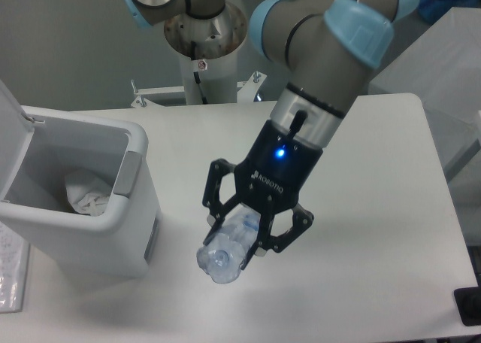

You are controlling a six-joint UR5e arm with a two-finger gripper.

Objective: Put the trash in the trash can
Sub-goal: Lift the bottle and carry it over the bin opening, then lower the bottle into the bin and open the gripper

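White laminate covers the bench (361, 230), and above its middle the gripper (252, 234) hangs lifted off the surface, its black fingers (218, 196) closed around the crushed clear bottle (225, 249), which tilts with its blunt end pointing down toward seven o'clock. Only the lower half of the bottle shows below the fingers; its label is hidden by the gripper body, where a small blue light glows. At nine o'clock from the gripper stands the trash can (135, 230), a boxy white bin well apart from the bottle, with bare bench between them. Its hinged lid (11, 132) stands raised on the far left edge, and a grey latch panel (126, 174) sits on the rim that faces the gripper. Inside the bin lies the crumpled white wad (86, 196); whether it has a green bit cannot be told from here. The near wall of the bin rises between the bottle and the opening. At twelve o'clock the arm's grey and light-blue joints (353, 19) reach over the bench from the round base (203, 34) behind the far edge. At two o'clock, off the bench, stands something under a pale cover (443, 57), and a dark object (470, 305) sits at the bench's corner at four o'clock.
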